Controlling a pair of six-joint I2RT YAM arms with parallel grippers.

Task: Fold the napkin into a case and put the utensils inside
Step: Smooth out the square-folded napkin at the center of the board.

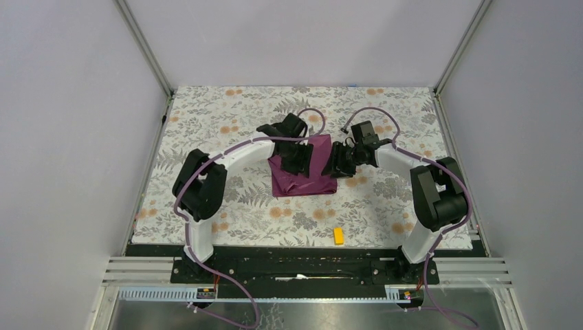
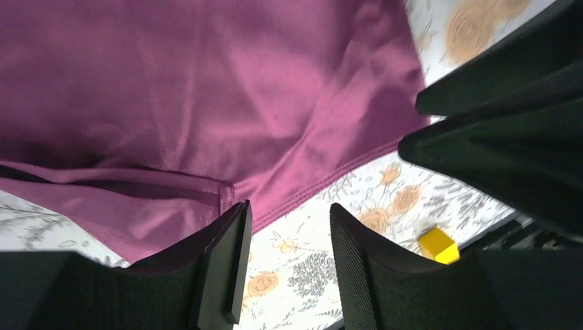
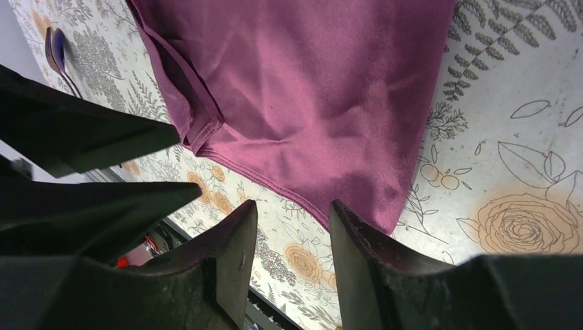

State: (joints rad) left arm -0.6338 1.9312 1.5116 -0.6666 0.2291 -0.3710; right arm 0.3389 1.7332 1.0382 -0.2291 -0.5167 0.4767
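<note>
The plum-purple napkin [image 1: 313, 175] lies folded over near the middle of the floral table, one hem doubled along its left side. It fills the left wrist view [image 2: 206, 89] and the right wrist view [image 3: 309, 82]. My left gripper [image 1: 297, 157] is open and empty just above its left part, with its jaws over the near hem [image 2: 289, 220]. My right gripper [image 1: 342, 161] is open and empty at the napkin's right edge [image 3: 292, 213]. A dark purple spoon head [image 3: 53, 47] shows on the table beyond the napkin. The other utensil is beside it.
A small yellow block [image 1: 338, 236] lies near the table's front edge and also shows in the left wrist view [image 2: 438, 245]. The floral mat [image 1: 227, 117] is bounded by grey walls on three sides. The arm bases stand on a black rail in front.
</note>
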